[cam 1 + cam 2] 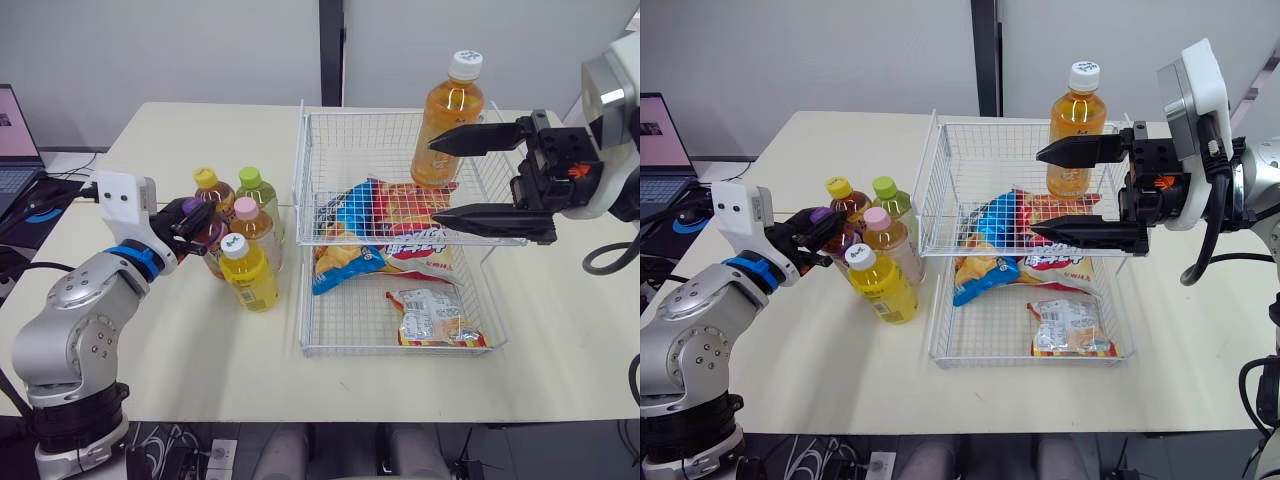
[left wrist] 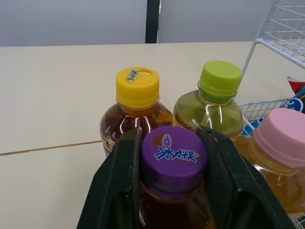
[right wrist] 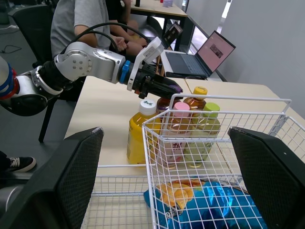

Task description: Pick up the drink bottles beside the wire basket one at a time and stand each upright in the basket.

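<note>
L end effector [image 1: 196, 216] is closed on the purple-capped bottle [image 2: 174, 152], w/ one black finger on each side of the cap and neck. That bottle holds dark tea-coloured liquid and sits upright in the cluster of bottles on the tabletop [image 1: 180, 340], just beside the wire basket [image 1: 299, 170] on the robot's left; its base is hidden, so can't tell if it's touching the surface. Packed around it are 4 more upright bottles: yellow-capped bottle [image 1: 212, 190] and green-capped bottle [image 1: 255, 192] on the far side, pink-capped bottle [image 1: 252, 222] between it and the basket wall, and the white-capped yellow bottle [image 1: 250, 272] nearest the robot. R end effector [image 1: 1037, 192] is spread wide open and grips nothing; it hovers over the basket's far right part, fingers pointing toward the robot's left. Just past its fingertips, the orange bottle [image 1: 447, 120], white cap on, stands upright in the basket's far right corner. Also in the basket are a blue-and-red chip bag [image 1: 385, 235] lying mid-basket and a small snack packet [image 1: 435, 320] flat near the front. A laptop [image 1: 12, 140] sits open off the tabletop's far left edge. In the right wrist view, a seated person [image 3: 83, 19] shows behind the L arm.
</note>
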`<state>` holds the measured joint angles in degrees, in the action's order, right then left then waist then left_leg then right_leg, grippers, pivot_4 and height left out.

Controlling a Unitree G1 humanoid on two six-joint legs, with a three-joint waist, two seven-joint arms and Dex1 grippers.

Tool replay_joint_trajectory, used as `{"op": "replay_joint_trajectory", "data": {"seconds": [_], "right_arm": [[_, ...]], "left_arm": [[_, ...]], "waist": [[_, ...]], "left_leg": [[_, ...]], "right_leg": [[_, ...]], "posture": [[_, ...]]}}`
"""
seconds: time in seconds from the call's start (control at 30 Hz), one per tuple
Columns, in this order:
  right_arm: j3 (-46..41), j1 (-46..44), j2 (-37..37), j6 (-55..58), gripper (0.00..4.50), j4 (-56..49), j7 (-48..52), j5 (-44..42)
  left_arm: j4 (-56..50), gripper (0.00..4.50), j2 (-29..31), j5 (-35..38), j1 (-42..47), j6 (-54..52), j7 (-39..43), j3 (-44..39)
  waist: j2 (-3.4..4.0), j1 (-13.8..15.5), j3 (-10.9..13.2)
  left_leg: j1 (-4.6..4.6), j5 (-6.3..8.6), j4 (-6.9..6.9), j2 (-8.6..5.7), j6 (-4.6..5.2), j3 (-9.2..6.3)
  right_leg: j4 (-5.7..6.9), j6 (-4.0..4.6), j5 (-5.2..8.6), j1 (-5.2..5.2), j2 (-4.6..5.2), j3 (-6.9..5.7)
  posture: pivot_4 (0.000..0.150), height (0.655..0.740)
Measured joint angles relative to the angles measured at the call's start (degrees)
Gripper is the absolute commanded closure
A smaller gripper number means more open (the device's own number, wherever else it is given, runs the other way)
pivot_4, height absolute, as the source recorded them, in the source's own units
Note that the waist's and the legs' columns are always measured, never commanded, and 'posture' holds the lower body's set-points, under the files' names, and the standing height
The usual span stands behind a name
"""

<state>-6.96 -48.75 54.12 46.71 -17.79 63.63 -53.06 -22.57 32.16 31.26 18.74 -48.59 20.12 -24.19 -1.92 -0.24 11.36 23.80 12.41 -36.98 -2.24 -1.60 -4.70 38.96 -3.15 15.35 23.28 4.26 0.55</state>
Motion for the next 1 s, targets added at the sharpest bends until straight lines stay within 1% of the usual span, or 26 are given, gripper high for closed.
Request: {"op": "replay_joint_trajectory", "data": {"seconds": [0.27, 0.43, 0.47, 0.53, 0.63, 0.7, 0.77, 0.83, 0.87, 0.93, 1.0], "right_arm": [[-0.9, 0.4, 0.0, 0.2, 0.0, -0.8, 0.0, 0.0], [-1.4, 0.5, 0.9, 0.2, 0.0, -0.6, 0.0, 0.1], [-1.6, 0.5, 1.1, 0.2, 0.0, -0.5, 0.0, 0.1], [-2.2, 0.5, 1.6, 0.2, 0.0, 0.2, 0.0, 0.2], [-3.2, 0.5, 2.8, 0.3, 0.0, 0.7, 0.1, 0.2], [-3.2, 0.5, 3.3, 0.3, 0.0, 0.8, 0.1, 0.3], [-3.3, 0.5, 3.7, 0.2, 0.0, 1.0, 0.0, 0.5], [-3.4, 0.6, 4.1, 0.1, 0.0, 1.4, -0.2, 1.2], [-3.8, 0.9, 4.5, 0.1, 0.0, 1.7, -0.3, 1.6], [-4.9, 1.2, 5.5, 0.1, 0.0, 2.2, -0.7, 2.3], [-6.1, 1.7, 6.1, 0.1, 0.0, 2.2, -1.3, 2.3]], "left_arm": [[-1.9, 3.14, 0.9, 0.8, -2.1, 0.4, 0.8, -0.4], [-4.4, 3.14, 5.8, 5.0, -3.4, -1.4, 3.1, -4.1], [-4.7, 3.14, 7.4, 6.2, -3.4, -2.1, 3.7, -5.4], [-3.9, 3.14, 13.1, 9.7, -2.5, -4.4, 6.8, -8.7], [0.5, 3.14, 23.4, 15.6, 3.0, -8.2, 12.1, -14.1], [4.2, 3.14, 29.0, 19.7, 8.2, -10.8, 14.6, -15.7], [8.1, 3.14, 32.8, 22.9, 13.4, -13.1, 16.2, -15.5], [12.2, 3.14, 35.5, 25.4, 18.7, -14.5, 17.3, -14.1], [14.2, 3.14, 36.5, 26.0, 21.6, -14.9, 18.2, -12.2], [18.2, 3.14, 38.5, 26.1, 27.4, -14.8, 20.4, -7.2], [22.4, 3.14, 38.7, 25.5, 35.2, -14.5, 22.5, -0.9]], "waist": [[0.0, -0.1, 0.0], [-0.02, -0.1, 0.0], [-0.02, -0.1, 0.0], [-0.05, -0.1, 0.0], [-0.09, -0.3, 0.1], [-0.09, -0.2, 0.1], [-0.09, -0.2, 0.1], [-0.1, -0.3, 0.1], [-0.1, -0.3, 0.1], [-0.11, -0.3, 0.1], [-0.14, -0.3, 0.1]], "left_leg": [[0.01, 0.0, 0.0, 0.01, 0.0, 0.0], [0.05, 0.0, 0.02, 0.02, 0.0, -0.02], [0.05, 0.0, 0.02, 0.02, 0.0, -0.01], [0.06, 0.0, 0.03, 0.03, 0.0, -0.03], [0.06, 0.0, 0.04, 0.04, 0.0, 0.0], [0.09, 0.0, 0.02, 0.02, 0.0, 0.03], [0.07, 0.01, 0.03, 0.0, 0.01, 0.05], [0.05, 0.0, 0.04, 0.02, 0.01, 0.08], [0.06, 0.0, 0.03, 0.02, 0.0, 0.09], [0.06, 0.0, 0.04, 0.02, 0.0, 0.15], [0.09, 0.0, 0.03, 0.04, 0.0, 0.15]], "right_leg": [[-0.01, 0.0, 0.0, 0.01, 0.0, 0.02], [-0.03, 0.0, 0.0, 0.05, -0.01, 0.0], [-0.03, 0.0, 0.0, 0.05, -0.01, 0.01], [-0.05, 0.01, 0.0, 0.06, -0.04, -0.02], [-0.09, 0.01, 0.01, 0.06, -0.07, -0.05], [-0.11, 0.0, 0.01, 0.03, -0.06, -0.1], [-0.1, -0.02, 0.01, 0.02, -0.04, -0.09], [-0.08, -0.01, 0.01, 0.02, -0.06, -0.1], [-0.06, -0.01, 0.01, 0.02, -0.06, -0.12], [-0.07, -0.01, 0.01, 0.02, -0.08, -0.13], [-0.06, -0.01, 0.01, 0.02, -0.1, -0.17]], "posture": [[0.15, 0.74], [0.15, 0.74], [0.15, 0.74], [0.15, 0.74], [0.15, 0.74], [0.15, 0.74], [0.15, 0.74], [0.15, 0.74], [0.15, 0.74], [0.15, 0.74], [0.15, 0.74]]}}
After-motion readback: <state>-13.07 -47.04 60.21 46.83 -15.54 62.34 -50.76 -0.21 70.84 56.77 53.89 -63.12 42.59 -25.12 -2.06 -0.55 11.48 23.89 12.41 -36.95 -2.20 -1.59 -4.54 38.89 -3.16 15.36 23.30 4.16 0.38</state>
